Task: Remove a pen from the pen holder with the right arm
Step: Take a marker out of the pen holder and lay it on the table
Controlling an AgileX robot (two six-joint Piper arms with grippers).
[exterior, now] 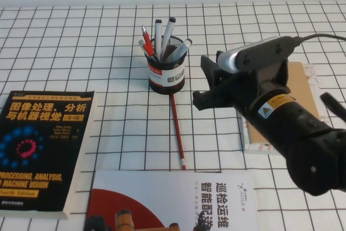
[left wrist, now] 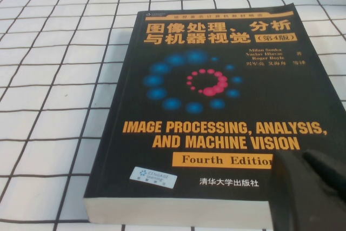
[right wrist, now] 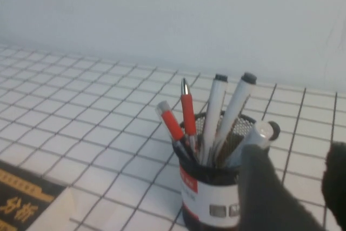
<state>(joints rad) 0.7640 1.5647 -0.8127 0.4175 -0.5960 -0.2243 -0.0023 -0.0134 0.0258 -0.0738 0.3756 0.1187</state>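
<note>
The black mesh pen holder point(exterior: 166, 74) point(right wrist: 211, 187) stands upright at the table's middle, with a red and white label. Several pens stick out of it: white markers point(exterior: 168, 31) point(right wrist: 238, 106) and red pens point(exterior: 146, 39) point(right wrist: 187, 114). My right gripper point(exterior: 204, 82) point(right wrist: 303, 187) hovers just right of the holder, open, with nothing between its fingers point(right wrist: 265, 187). A thin red pencil point(exterior: 177, 131) lies flat on the table in front of the holder. My left gripper point(left wrist: 311, 187) is held back on the near side of the black book.
A black image-processing textbook point(exterior: 38, 150) point(left wrist: 216, 106) lies at the front left. A white and red booklet point(exterior: 173, 198) lies at the front edge. A brown notebook point(exterior: 303, 87) lies under the right arm. The cloth has a black grid.
</note>
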